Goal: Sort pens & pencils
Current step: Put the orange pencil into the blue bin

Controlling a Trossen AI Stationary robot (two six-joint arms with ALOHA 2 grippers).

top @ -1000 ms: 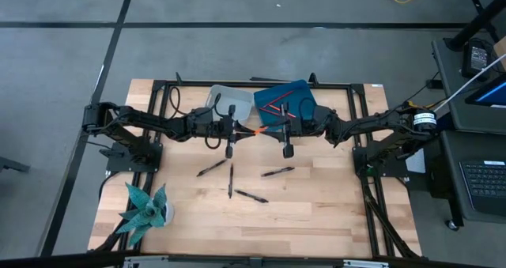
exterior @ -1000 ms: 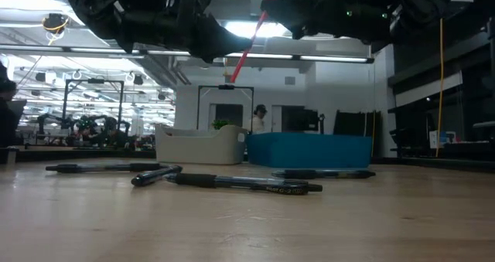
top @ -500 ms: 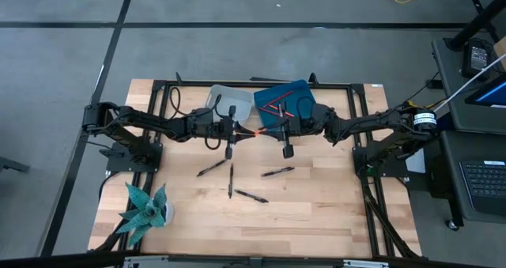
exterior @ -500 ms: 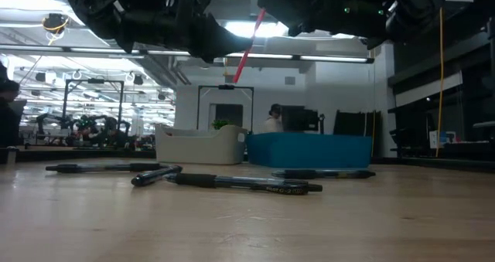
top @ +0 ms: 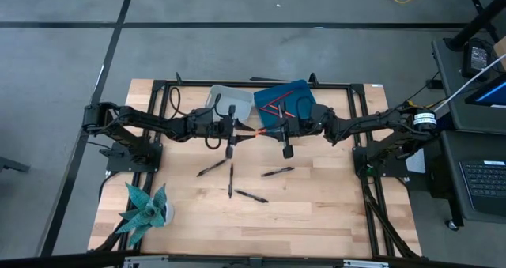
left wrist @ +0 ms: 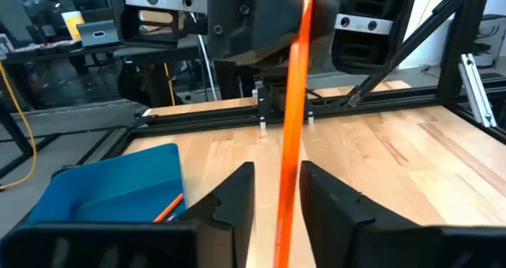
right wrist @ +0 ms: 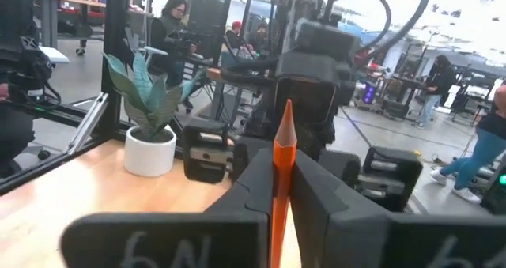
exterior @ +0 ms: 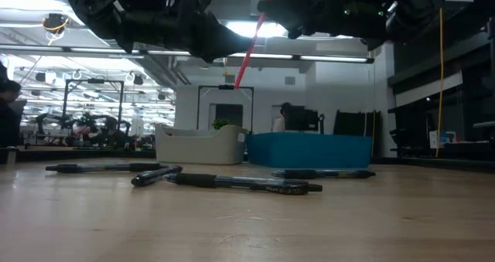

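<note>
While the wooden table (top: 316, 213) carries a blue bin (top: 296, 98) with red pencils (top: 273, 106) inside and a grey bin (top: 224, 99) beside it at the back, both arms meet above its middle. Left gripper (top: 236, 133) is opening around and right gripper (top: 274, 130) has its fingers closed on opposite ends of one orange pencil (top: 254, 131), held aloft between them. Four black pens (top: 231, 179) lie scattered on the bare wood just in front, well apart from the bins.
</note>
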